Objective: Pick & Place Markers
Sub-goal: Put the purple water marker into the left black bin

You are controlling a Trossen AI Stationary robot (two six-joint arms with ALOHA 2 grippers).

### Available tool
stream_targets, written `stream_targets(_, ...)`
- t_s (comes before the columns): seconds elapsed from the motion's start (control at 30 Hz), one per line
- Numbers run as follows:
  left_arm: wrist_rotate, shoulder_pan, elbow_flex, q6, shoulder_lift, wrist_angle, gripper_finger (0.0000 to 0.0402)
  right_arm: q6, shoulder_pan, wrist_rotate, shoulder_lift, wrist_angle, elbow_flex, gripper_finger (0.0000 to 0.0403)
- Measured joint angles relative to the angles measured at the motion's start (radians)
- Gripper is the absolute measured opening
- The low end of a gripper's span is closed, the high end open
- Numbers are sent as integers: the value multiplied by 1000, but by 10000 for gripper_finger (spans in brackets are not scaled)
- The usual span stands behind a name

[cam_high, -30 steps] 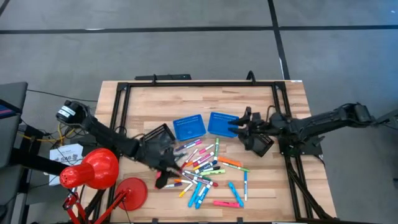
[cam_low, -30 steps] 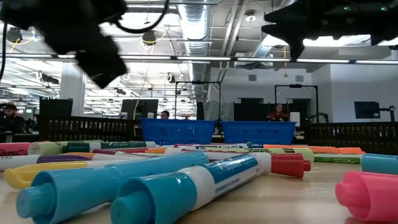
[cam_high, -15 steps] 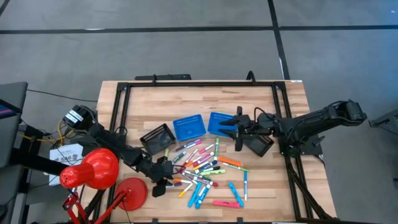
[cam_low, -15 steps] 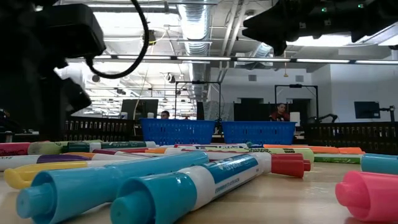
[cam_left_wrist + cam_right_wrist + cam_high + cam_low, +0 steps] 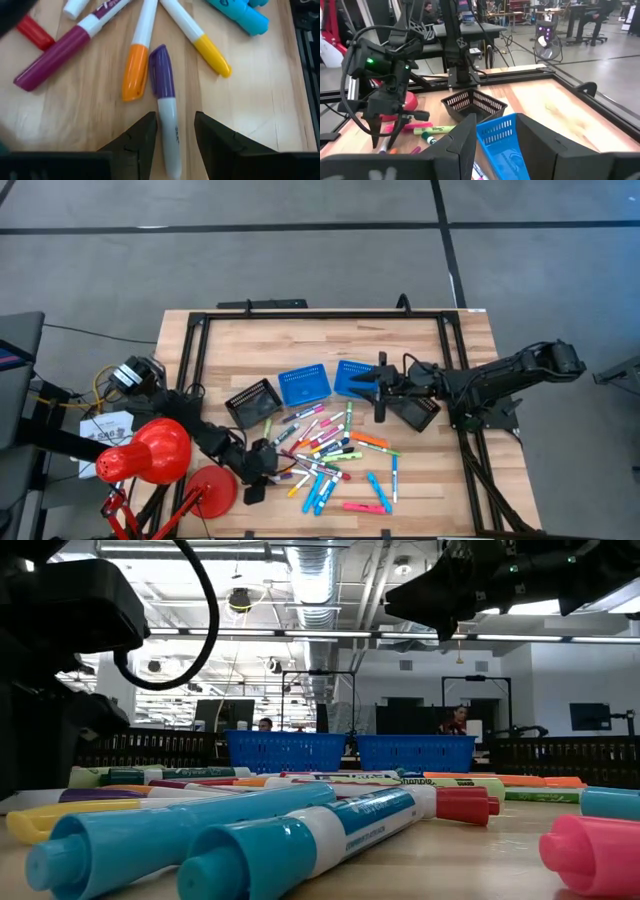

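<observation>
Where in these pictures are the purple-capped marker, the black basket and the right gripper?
Purple-capped marker point(image 5: 161, 70): left wrist view, on its cap.
Black basket point(image 5: 253, 401): high view, on its mesh.
Right gripper point(image 5: 377, 384): high view, between its fingertips.

Capped markers point(image 5: 325, 450) in pink, blue, green, orange, scattered flat mid-table, one purple-capped marker point(image 5: 165, 107) at pile's edge

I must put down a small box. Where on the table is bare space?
The bare wood between the rear frame rail and the blue baskets is free. The markers crowd the front middle, where the left end effector works.
</observation>
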Motion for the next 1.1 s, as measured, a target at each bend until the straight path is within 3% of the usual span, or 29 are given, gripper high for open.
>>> stream_targets(0.13,-30,-1,0,49,8,-1,122,0,0,0,0,-2,0,130)
stream_targets(0.37,-58,0,-2,83,6,-10,27,0,0,0,0,-2,0,130)
stream_targets(0.5,-80,0,-3,91,-22,-16,31,0,0,0,0,-2,0,130)
stream_targets(0.7,-227,3,-7,180,-197,-101,37,0,0,0,0,-2,0,130)
stream_targets(0.9,-504,47,-7,183,-430,-330,36,1,0,0,0,4,0,130)
stream_targets(1.1,-529,159,-54,183,-575,-413,37,1,0,0,0,6,0,130)
